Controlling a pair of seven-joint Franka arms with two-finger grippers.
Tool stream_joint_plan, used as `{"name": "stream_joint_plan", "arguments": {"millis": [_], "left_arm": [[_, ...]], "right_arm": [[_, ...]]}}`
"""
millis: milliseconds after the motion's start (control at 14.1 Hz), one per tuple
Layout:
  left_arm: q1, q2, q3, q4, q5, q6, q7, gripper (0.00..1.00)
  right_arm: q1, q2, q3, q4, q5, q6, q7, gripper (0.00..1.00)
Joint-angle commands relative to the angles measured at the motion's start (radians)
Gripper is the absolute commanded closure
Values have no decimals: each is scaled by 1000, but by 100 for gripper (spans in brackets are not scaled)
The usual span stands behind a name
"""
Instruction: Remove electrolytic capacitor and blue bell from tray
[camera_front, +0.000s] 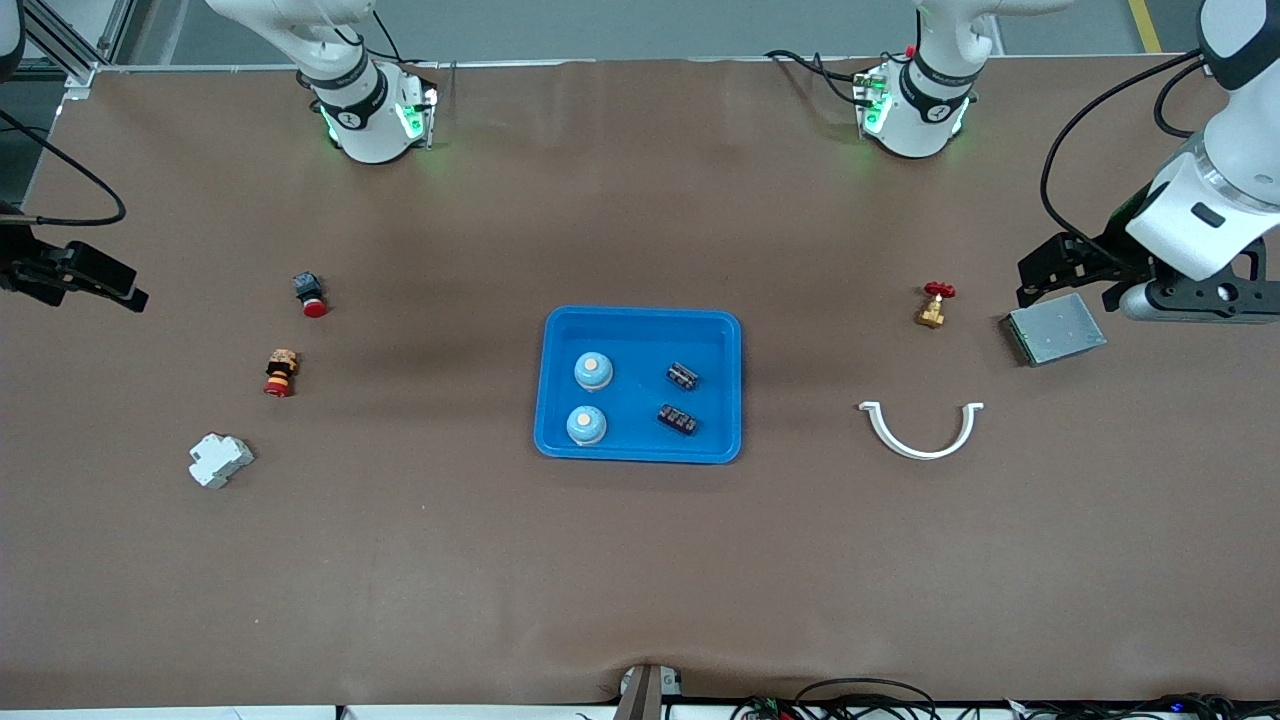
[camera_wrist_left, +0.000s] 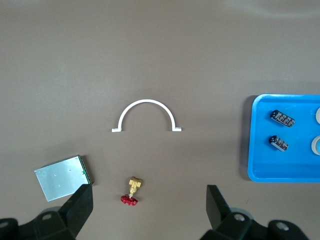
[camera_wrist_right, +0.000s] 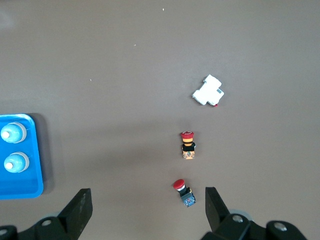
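Brown desk; blue tray holds two blue bells, two electrolytic capacitors. Nothing removed. Left hand, right hand spread, empty, well clear of tray. Next: reach into tray.

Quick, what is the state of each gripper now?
Left gripper: open, empty, over the table near the grey box.
Right gripper: open, empty, over the table near the red button.

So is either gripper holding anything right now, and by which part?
Nothing is held. The left gripper hangs open over the table by the brass valve; the right gripper hangs open near the red push button. Bells and capacitors sit in the tray.
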Motion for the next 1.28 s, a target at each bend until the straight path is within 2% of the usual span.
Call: {"name": "stream_joint_plan", "arguments": {"millis": [0,498,853,995,1209], "left_arm": [[3,9,-2,22,19,-15,5,0],[7,10,-2,19,19,-15,3,0],[30,46,-2,19,17,-15,2,0],[30,69,-2,17,17,-15,-12,0],[27,86,-2,6,17,-27,-73,0]], "right_arm": [[-20,-4,12,-7,6,-8,0,0],[-19,-1,13,-8,6,-5,0,0],[13,-1,19,-8,7,27,34,0],[50,-1,19,-55,15,56,138,0],[84,-1,19,-152,91,125,213,0]]}}
